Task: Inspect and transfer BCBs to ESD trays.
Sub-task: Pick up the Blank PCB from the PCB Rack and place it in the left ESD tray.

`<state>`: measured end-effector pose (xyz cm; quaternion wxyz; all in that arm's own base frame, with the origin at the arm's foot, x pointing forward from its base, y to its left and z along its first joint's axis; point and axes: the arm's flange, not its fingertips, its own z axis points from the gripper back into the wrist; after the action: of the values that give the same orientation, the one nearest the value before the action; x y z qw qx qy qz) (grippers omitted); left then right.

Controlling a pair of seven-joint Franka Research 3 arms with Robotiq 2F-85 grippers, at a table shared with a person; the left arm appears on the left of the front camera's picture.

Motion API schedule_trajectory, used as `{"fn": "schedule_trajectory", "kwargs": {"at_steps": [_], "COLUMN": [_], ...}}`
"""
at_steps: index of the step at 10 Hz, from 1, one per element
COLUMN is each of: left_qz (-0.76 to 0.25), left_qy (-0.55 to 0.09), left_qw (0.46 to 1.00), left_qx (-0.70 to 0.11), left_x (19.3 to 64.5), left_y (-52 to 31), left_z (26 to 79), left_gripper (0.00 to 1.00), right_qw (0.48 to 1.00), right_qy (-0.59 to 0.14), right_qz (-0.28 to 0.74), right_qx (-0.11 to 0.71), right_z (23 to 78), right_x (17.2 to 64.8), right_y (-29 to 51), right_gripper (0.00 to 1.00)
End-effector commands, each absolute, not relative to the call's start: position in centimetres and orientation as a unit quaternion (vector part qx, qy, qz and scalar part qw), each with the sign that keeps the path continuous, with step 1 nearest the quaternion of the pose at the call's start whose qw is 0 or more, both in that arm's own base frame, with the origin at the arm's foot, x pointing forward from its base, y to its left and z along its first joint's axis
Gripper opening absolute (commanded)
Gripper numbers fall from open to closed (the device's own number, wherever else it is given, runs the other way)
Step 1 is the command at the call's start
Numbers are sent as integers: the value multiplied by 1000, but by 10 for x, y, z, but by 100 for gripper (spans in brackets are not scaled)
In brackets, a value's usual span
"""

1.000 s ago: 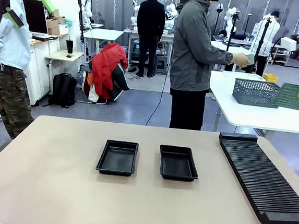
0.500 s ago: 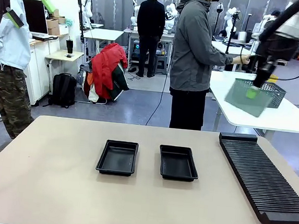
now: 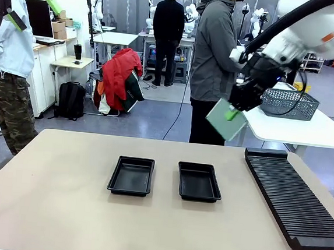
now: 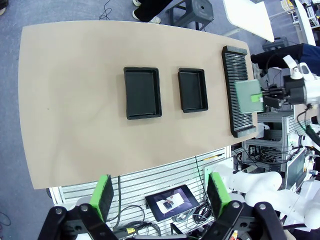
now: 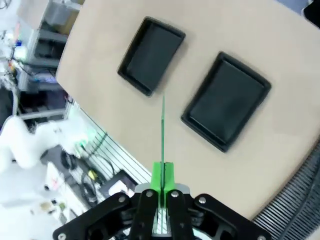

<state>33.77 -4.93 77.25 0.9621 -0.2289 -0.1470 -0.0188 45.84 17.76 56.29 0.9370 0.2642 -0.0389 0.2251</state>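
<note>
Since a moment ago the right gripper [image 3: 233, 114] has swung in from the right, high over the table's [image 3: 60, 209] right side. It is clamped on a green board [image 3: 225, 122], tilted in the air, maybe on the near side of the right tray [image 3: 180, 182]. The left tray [image 3: 114, 179] lies beside the right one. The left gripper [image 3: 33, 11] hangs high, fingers wide apart.
</note>
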Motion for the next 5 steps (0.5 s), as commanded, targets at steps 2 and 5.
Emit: {"fn": "schedule_trajectory", "kwargs": {"at_steps": [2,5], "left_qz": [-20,-20], "left_qy": [-149,-149], "left_qw": [961,961], "left_qx": [-233,-233], "left_x": [338,338], "left_y": [-48,-48], "left_z": [771,771], "left_gripper": [100,100], "right_qw": [930,912], "right_qy": [-97,-99], "right_qz": [128,57], "right_qx": [330,393], "right_z": [505,441], "right_x": [454,464], "right_y": [221,274], "right_gripper": [2,2]}}
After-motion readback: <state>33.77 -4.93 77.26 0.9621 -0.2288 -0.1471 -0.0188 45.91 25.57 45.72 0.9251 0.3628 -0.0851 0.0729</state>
